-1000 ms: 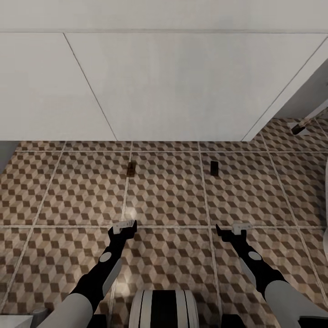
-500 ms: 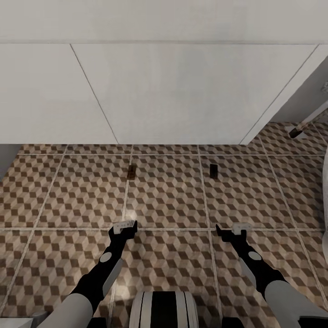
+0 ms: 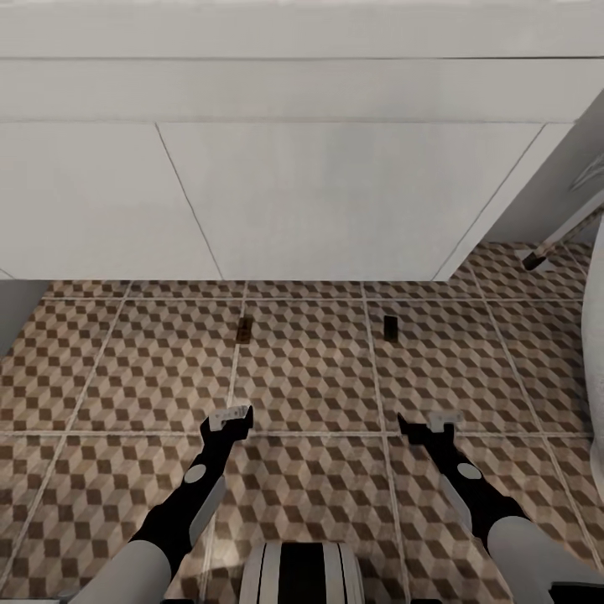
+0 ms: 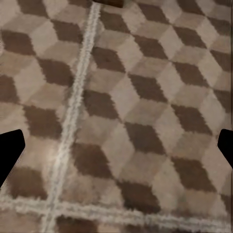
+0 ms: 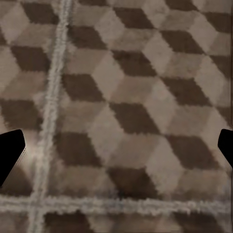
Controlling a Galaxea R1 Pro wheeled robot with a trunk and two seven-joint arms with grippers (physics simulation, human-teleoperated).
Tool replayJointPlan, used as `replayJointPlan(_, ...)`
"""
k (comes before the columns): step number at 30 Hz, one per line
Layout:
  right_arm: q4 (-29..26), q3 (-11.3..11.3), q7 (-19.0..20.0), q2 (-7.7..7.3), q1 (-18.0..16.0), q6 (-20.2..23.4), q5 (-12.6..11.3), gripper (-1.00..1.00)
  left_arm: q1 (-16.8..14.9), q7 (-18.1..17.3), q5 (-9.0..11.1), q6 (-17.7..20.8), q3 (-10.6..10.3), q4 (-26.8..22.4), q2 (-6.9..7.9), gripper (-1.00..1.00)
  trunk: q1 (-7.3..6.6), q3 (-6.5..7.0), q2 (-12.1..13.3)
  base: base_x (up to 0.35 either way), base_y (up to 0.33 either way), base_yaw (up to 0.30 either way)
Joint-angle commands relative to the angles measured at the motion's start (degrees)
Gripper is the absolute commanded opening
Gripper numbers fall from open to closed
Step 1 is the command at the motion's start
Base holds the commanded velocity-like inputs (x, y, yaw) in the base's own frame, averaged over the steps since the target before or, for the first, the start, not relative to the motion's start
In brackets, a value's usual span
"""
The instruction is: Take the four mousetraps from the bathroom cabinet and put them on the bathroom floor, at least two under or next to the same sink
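Two mousetraps lie flat on the cube-patterned bathroom floor [image 3: 302, 377], just in front of a white unit: one mousetrap [image 3: 244, 330] on a grout line, the other mousetrap [image 3: 390, 327] to its right. They look small and dark from here. My left gripper [image 3: 231, 417] hovers over the floor a little nearer to me than the left trap, open and empty. My right gripper [image 3: 429, 422] hangs likewise short of the right trap, open and empty. In both wrist views the black fingertips [image 4: 9, 151] [image 5: 9, 154] stand wide apart over bare tiles. The orange-brown cabinet is out of view.
A white unit [image 3: 335, 201] with flat front panels spans the back. A curved white fixture [image 3: 594, 335] bulges in at the right edge. A slanted pale handle with a dark head [image 3: 545, 247] rests on the floor at the back right. A grey wall edge [image 3: 13, 310] shows at left.
The whole picture has shifted: the camera has drawn back or tilted, so more of the white unit's top shows. The traps stay where they lay, and both grippers stay open.
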Motion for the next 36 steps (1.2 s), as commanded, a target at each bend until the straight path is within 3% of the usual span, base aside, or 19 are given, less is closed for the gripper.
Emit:
replayJointPlan(1,0.1,0.0,0.3,-0.02,0.0,-0.2,-0.3,1.00,0.0,0.4,0.4,-0.2,-0.4,0.0,0.05,1.00,-0.03,0.20,0.0,0.000,0.000,0.000)
replayJointPlan(36,0.1,0.0,0.3,-0.02,0.0,-0.3,-0.1,1.00,0.0,0.4,0.5,-0.2,-0.4,0.0,0.04,1.00,-0.93,7.95,0.5,0.000,0.000,0.000)
